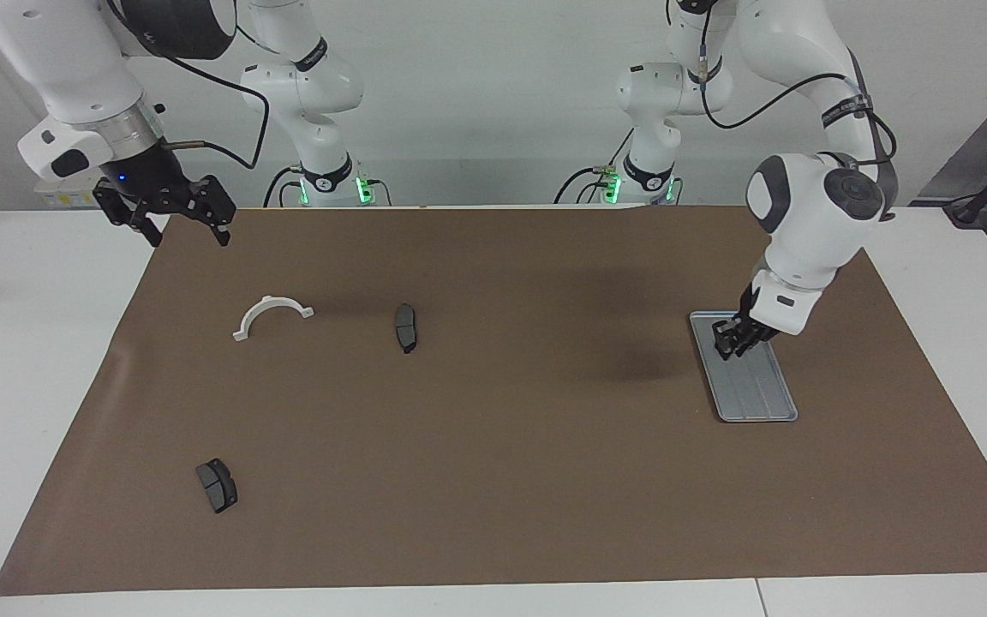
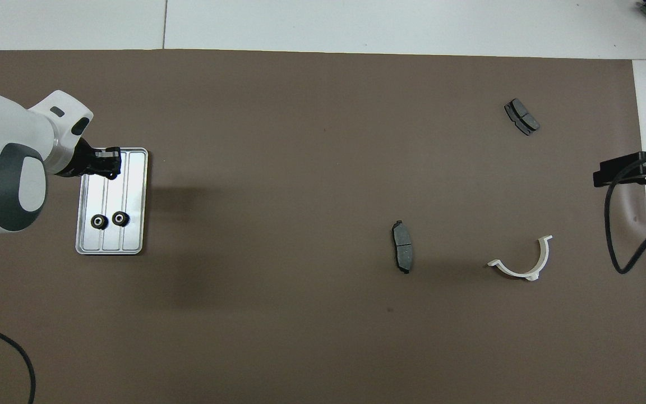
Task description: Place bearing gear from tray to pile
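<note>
1. Two bearing gears (image 2: 98,221) are seen on the tray (image 2: 132,191), at its end nearer the robots.
2. The left gripper (image 2: 110,167), jaws closed, is held over the tray's farther end; a gear between them cannot be confirmed.
3. The right gripper (image 1: 176,214), jaws apart, is parked well apart from the tray.

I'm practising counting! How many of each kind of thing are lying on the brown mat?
Gears, both on the tray: 2
Dark pads: 2
White half-ring: 1
Tray: 1
Total: 6
</note>
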{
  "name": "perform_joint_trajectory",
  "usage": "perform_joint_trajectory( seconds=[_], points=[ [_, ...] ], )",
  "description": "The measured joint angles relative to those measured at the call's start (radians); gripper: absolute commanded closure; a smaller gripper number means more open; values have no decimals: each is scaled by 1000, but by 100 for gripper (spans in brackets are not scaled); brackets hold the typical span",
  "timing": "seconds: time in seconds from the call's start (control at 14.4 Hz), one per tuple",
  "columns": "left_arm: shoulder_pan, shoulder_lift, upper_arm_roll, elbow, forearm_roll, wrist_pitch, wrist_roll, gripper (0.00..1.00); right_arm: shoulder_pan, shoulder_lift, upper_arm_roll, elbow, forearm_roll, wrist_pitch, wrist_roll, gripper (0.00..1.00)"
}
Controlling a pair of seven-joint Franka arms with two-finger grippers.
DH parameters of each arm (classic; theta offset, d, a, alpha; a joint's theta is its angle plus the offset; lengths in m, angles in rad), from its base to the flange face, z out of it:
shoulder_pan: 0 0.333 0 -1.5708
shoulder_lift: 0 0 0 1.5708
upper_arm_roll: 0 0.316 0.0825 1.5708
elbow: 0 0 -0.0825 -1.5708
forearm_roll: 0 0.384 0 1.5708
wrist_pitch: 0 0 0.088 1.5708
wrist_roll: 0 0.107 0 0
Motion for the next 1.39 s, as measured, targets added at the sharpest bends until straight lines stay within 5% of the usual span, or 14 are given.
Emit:
perform_joint_trajectory(
  seconds=[0.35,0.83,0.9,1.04,1.39],
  points=[
    [-237,53,-7,-13,0,184,-487,100,0,0,0,0,0,0,0,0],
    [-404,216,-5,6,1,442,-941,100,0,0,0,0,0,0,0,0],
    [-409,235,-5,13,1,479,-977,81,0,0,0,0,0,0,0,0],
    [-416,267,-5,25,1,532,-1009,5,0,0,0,0,0,0,0,0],
    [-417,280,1,44,55,483,-1017,0,0,0,0,0,0,0,0,0]
  ],
)
